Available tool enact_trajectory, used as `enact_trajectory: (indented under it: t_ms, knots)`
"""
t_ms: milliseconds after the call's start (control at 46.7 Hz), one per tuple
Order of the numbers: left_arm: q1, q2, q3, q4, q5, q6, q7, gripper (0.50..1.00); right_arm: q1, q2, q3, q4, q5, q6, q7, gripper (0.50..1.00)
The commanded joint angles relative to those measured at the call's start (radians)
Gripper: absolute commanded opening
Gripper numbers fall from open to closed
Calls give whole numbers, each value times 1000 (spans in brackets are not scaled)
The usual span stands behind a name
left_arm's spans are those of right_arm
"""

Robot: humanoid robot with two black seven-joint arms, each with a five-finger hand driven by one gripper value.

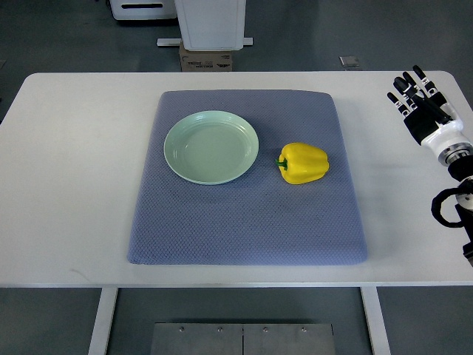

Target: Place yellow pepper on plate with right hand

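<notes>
— What do you have in front of you, counted out?

— One white table, one blue-grey mat lying on it, one pale green plate and one yellow pepper. Both plate and pepper sit on the mat, and the plate holds nothing.

— Where is the pepper relative to the plate?

— At about three o'clock from the plate, near it but not touching; a strip of mat shows between them. It lies on its side, with the green stem end pointing toward nine o'clock, at the plate.

— And your hands?

— Only one shows: my right hand. It comes in from the right edge and sits over bare table at about two o'clock from the pepper, well apart from it and off the mat. The black-and-white fingers are stretched out and slightly spread toward eleven o'clock, holding nothing. My left hand is out of view.

— Anything past the table?

— At twelve o'clock, on the grey floor beyond the far edge, one white machine base with one cardboard box just in front of it, and one small flat grey object on the floor toward one o'clock.
</notes>
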Motion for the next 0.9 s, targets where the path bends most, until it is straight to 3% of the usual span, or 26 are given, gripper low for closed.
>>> enact_trajectory:
  t_ms: [0,428,877]
  knots:
    - [0,0,0,0,0,0,0,1000,0,-1,0,-2,1,0,1,1000]
    - [0,0,0,0,0,0,0,1000,5,-14,-17,-28,0,0,4,1000]
    - [0,0,0,0,0,0,0,1000,6,-44,-154,-5,-8,2,50,1000]
